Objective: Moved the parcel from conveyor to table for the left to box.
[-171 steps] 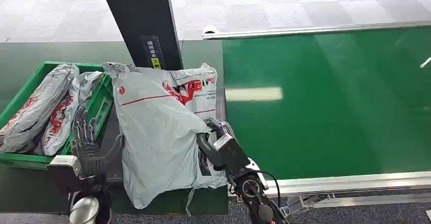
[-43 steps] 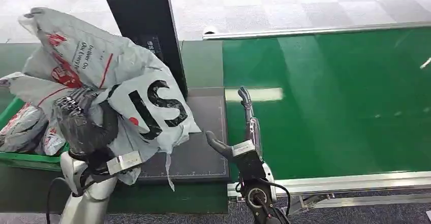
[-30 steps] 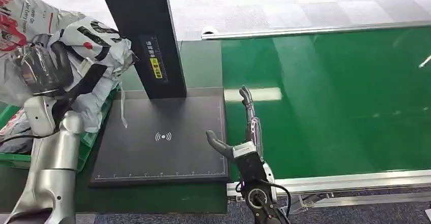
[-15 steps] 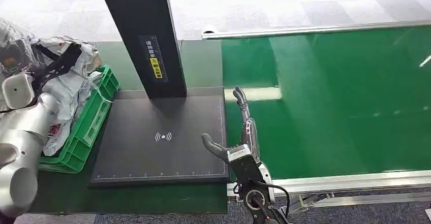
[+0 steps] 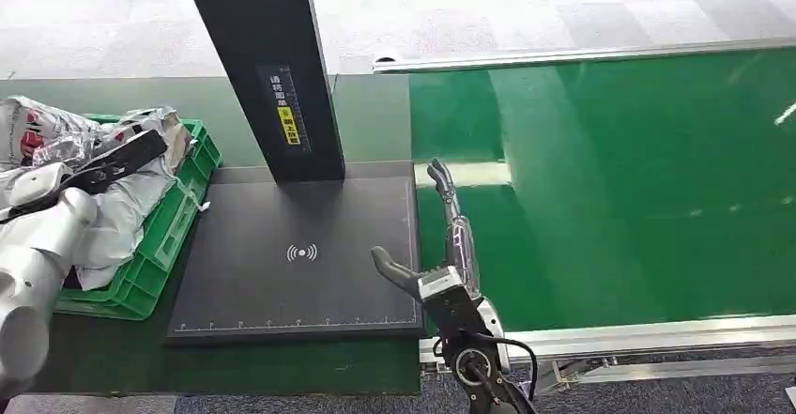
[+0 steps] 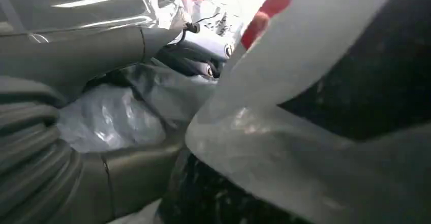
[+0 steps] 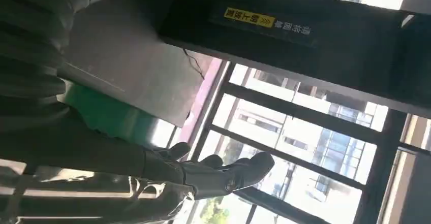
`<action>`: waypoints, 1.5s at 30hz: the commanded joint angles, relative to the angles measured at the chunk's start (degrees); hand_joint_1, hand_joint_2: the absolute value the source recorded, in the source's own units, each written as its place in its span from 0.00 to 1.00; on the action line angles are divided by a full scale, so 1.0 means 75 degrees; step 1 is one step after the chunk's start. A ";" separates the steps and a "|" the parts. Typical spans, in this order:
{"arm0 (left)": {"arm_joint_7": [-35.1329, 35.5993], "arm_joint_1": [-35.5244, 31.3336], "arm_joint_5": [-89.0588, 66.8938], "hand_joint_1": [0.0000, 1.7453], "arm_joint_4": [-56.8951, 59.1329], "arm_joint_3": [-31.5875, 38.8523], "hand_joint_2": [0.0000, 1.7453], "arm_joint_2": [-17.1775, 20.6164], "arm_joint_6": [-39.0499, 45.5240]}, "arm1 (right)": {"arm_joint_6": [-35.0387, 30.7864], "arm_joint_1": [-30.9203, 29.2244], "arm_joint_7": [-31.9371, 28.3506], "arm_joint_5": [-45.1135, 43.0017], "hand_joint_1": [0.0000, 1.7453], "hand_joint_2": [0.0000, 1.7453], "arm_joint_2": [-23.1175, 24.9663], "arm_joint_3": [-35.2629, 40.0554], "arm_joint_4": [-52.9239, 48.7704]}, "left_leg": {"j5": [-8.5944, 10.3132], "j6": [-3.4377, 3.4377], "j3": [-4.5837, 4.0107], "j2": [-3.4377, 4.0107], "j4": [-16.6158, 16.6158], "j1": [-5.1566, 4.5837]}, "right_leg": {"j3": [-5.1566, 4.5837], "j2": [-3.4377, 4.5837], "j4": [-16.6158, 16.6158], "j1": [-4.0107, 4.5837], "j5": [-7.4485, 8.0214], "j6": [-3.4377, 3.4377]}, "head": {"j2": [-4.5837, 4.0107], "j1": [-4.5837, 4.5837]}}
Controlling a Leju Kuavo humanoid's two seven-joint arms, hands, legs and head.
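1. Parcel (image 5: 89, 165), a crumpled grey bag, is lying on top of the green crate (image 5: 164, 245), and our left hand (image 5: 117, 156) is open against it.
2. We are holding our right hand (image 5: 441, 245) spread and empty, at the edge of the black mat (image 5: 300, 254) beside the green belt (image 5: 610, 179).

My left hand (image 6: 76, 148) comes in grey and ribbed, its thick thumb across the top and another grey part lower down. Crinkled grey plastic of the parcel (image 6: 305, 82) presses close against it, with a red mark and broad black lettering. Whether my fingers grip it I cannot tell
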 commanded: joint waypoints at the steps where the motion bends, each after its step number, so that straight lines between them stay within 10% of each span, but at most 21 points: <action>1: 0.0126 -0.0079 0.0063 0.00 0.0632 0.0350 1.00 0.0056 0.0213 | -0.0062 -0.0183 0.0129 0.0079 0.00 1.00 -0.0177 0.0006 0.0290 | 0.0002 0.0008 0.0019 0.0007 -0.0010 0.0000 | 0.0018 -0.0008 -0.0012 0.0003 0.0003 -0.0006 | 0.0000 0.0000; 10: 0.0153 -0.0209 0.0391 0.00 0.0571 0.0856 1.00 0.0017 0.1525 | -0.0113 -0.0075 0.0234 0.0241 0.00 1.00 -0.0140 -0.0014 0.0168 | 0.0001 0.0008 0.0023 -0.0005 -0.0012 0.0001 | 0.0026 -0.0022 -0.0015 0.0006 -0.0001 -0.0007 | 0.0000 0.0000; 27: -0.2709 0.0873 0.2735 0.00 -0.1651 0.1392 1.00 -0.0820 0.4501 | -0.0588 0.0079 0.0389 0.0591 0.00 1.00 -0.0081 -0.0296 0.0158 | 0.0005 0.0008 0.0012 -0.0019 -0.0009 0.0000 | 0.0017 -0.0034 -0.0013 0.0004 -0.0002 -0.0004 | 0.0000 0.0000; 33: -0.4615 0.3992 0.6409 0.00 -0.6268 0.0085 1.00 -0.2086 0.3561 | -0.0611 0.0106 0.0437 0.0632 0.00 1.00 -0.0062 -0.0714 0.0094 | 0.0006 0.0010 0.0026 -0.0012 -0.0025 -0.0013 | 0.0023 -0.0023 -0.0022 -0.0011 -0.0002 0.0001 | 0.0000 0.0000; 38: -0.4885 0.6539 1.0930 0.00 -0.8565 -0.1206 1.00 -0.2950 -0.0882 | -0.0209 0.0352 0.0314 0.0002 0.00 1.00 -0.0125 -0.1331 0.0232 | 0.0000 0.0020 0.0046 -0.0030 -0.0035 -0.0021 | 0.0054 -0.0047 -0.0046 -0.0016 -0.0008 0.0004 | 0.0000 -0.0003; 45: -0.5091 0.7720 1.1722 0.00 -0.7935 -0.2110 1.00 -0.4000 -0.0544 | 0.0794 0.0909 -0.0073 -0.1602 0.00 1.00 -0.0233 -0.2101 0.0443 | -0.0038 0.0036 0.0056 -0.0005 -0.0031 -0.0043 | 0.0060 -0.0023 -0.0051 -0.0037 -0.0024 0.0018 | 0.0000 -0.0003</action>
